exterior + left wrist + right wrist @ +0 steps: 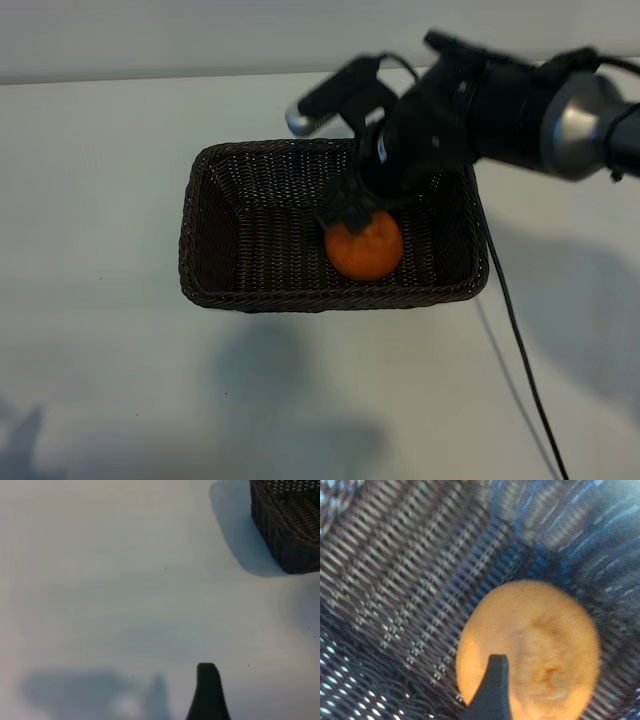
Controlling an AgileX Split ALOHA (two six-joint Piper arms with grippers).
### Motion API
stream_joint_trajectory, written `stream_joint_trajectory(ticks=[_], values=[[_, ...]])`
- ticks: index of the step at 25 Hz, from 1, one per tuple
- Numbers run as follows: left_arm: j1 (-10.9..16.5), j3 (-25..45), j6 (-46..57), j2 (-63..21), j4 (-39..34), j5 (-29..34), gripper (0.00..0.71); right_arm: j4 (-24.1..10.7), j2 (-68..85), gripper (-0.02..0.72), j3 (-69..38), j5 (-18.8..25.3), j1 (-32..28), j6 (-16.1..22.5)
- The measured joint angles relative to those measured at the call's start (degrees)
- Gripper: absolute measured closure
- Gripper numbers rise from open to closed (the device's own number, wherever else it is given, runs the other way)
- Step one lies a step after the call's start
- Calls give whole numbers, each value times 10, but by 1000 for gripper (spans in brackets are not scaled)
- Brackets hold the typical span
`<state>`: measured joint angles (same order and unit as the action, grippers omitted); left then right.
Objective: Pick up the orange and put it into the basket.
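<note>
- exterior view: the right arm (520,105) is reaching in from the right side and angling down into the basket (215,235), which is sitting on the white table (100,380).
- the right gripper (352,208) is hanging just above the orange (365,248), at its top edge; whether its dark fingers are touching the fruit i cannot tell, and how wide its jaws are standing i cannot tell from here.
- the orange is lying on the basket floor, in the right half, near the front wall.
- a black cable (515,340) is trailing from the arm over the table to the basket's right.
- left wrist view: only one dark fingertip (208,692) of the left gripper is showing, over bare table; its jaws are standing released, holding nothing, well apart from the basket, whose corner (290,525) is showing far off.
- right wrist view: the camera is looking down onto the orange (545,650) resting on the woven floor (395,580) of the basket; one dark fingertip (492,690) is showing in front of the fruit, and the other is out of sight.
</note>
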<state>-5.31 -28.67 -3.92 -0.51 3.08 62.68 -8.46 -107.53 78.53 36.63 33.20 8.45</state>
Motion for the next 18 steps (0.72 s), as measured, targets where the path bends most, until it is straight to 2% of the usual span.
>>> stream_joint_trajectory(ticks=[5, 10, 13, 18], values=[[0, 0, 0, 0, 0, 0, 172, -7, 11, 61, 59, 31, 0, 0], [0, 0, 0, 0, 0, 0, 172, -31, 11, 68, 94, 51, -8, -1], [0, 0, 0, 0, 0, 0, 172, -37, 11, 77, 104, 51, -41, -1], [0, 0, 0, 0, 0, 0, 172, -38, 11, 95, 106, 61, -134, -1]])
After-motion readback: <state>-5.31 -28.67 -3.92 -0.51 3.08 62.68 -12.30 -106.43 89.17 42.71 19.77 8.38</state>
